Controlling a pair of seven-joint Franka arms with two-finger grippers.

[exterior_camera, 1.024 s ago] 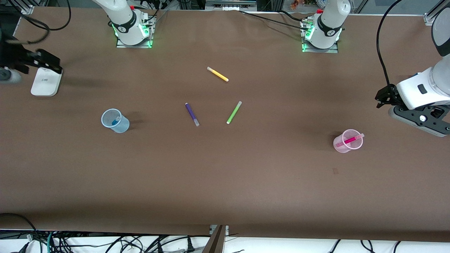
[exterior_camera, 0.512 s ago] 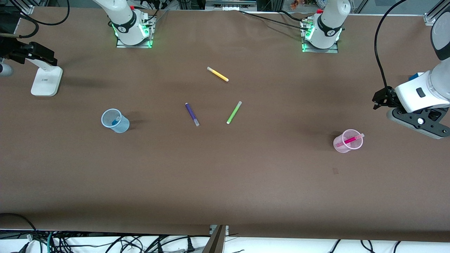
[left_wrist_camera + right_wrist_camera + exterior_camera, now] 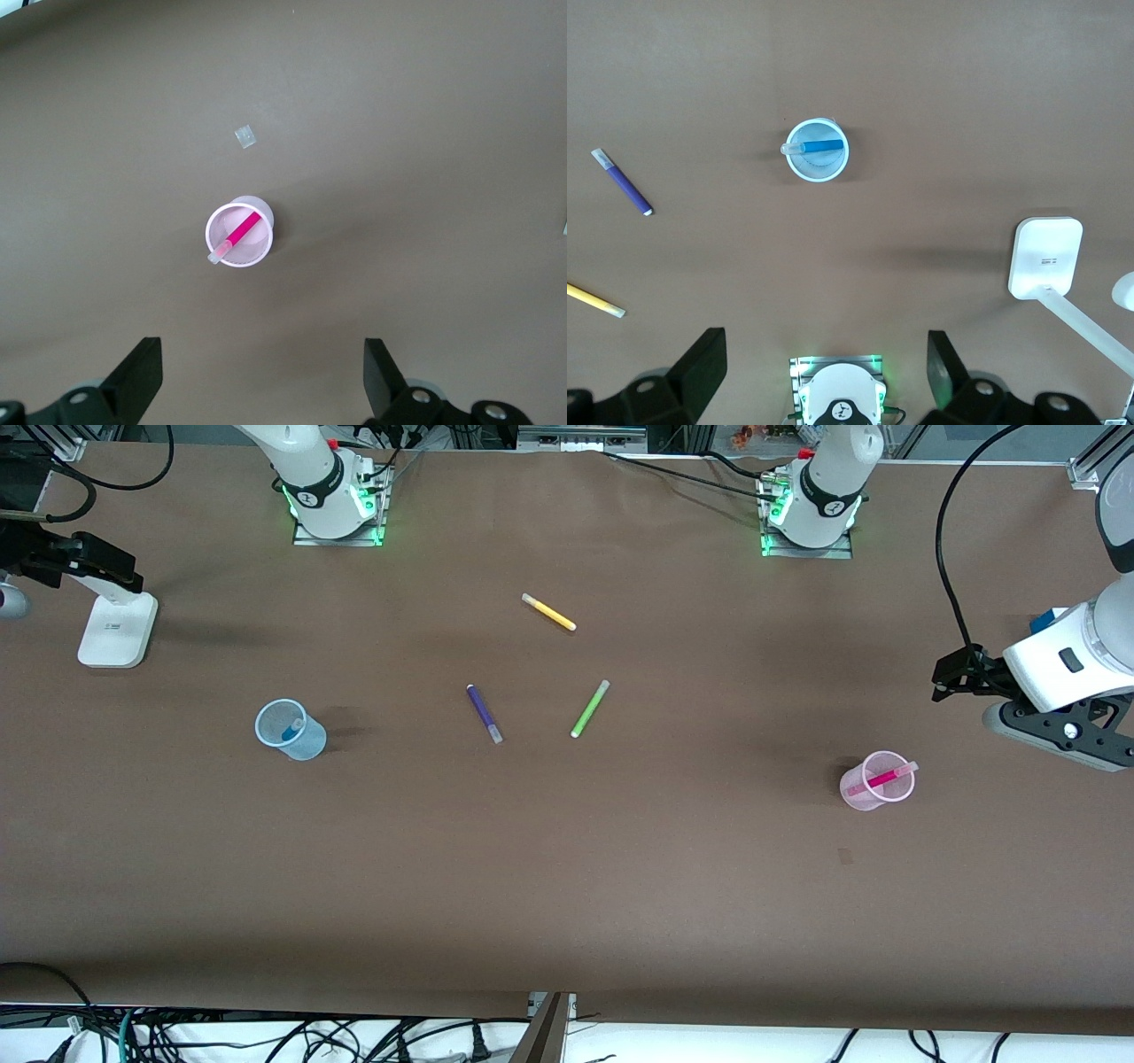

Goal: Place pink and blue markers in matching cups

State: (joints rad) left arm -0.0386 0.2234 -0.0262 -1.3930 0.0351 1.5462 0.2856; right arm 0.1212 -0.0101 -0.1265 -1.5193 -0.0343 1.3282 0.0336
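pink marker [image 3: 880, 779] leaning in pink cup [image 3: 864, 794] | blue marker [image 3: 290, 732] sitting in blue cup [image 3: 301, 742] | my left gripper [image 3: 261, 376] hovering fingers apart near pink cup | my right gripper [image 3: 824, 372] hovering fingers apart, well apart from it

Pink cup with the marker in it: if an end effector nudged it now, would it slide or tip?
The pink cup looks thin and translucent, so probably light and easy to slide. The pink marker leans inside with its cap past the rim, which likely makes tipping easier. A hard squeeze might flex its wall.
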